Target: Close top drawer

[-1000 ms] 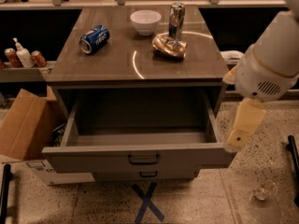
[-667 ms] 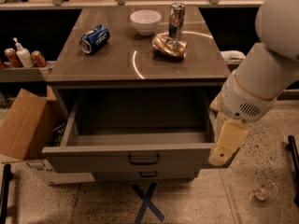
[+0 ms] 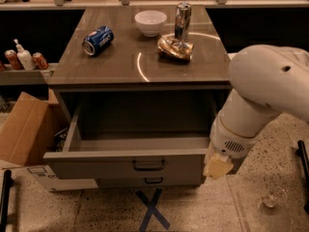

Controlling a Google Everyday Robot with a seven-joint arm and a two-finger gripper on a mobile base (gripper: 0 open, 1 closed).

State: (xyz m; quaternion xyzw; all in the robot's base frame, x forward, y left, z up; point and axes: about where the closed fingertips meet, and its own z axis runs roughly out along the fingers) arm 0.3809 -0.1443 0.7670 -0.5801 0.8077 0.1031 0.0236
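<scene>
The top drawer [image 3: 96, 168] of the grey cabinet stands pulled far out, and its inside looks empty. Its flat grey front has a small dark bar handle [image 3: 148, 165] at the centre. A lower drawer front with a like handle [image 3: 153, 180] shows just beneath it and is pushed in. My gripper [image 3: 217, 167], pale yellow at its tip, hangs from the big white arm [image 3: 263, 86]. It is at the right end of the top drawer's front, at about handle height. I cannot tell if it touches the front.
On the cabinet top are a blue can [image 3: 98, 40] lying on its side, a white bowl [image 3: 150, 22], an upright silver can [image 3: 182, 21] and a crumpled bag [image 3: 175, 48]. A cardboard box [image 3: 24, 129] stands to the left. A blue tape X [image 3: 152, 210] and a glass [image 3: 275, 196] are on the floor.
My arm has swung left and down, bringing the gripper from beside the cabinet's right side to the right end of the drawer front. The drawer has not visibly moved.
</scene>
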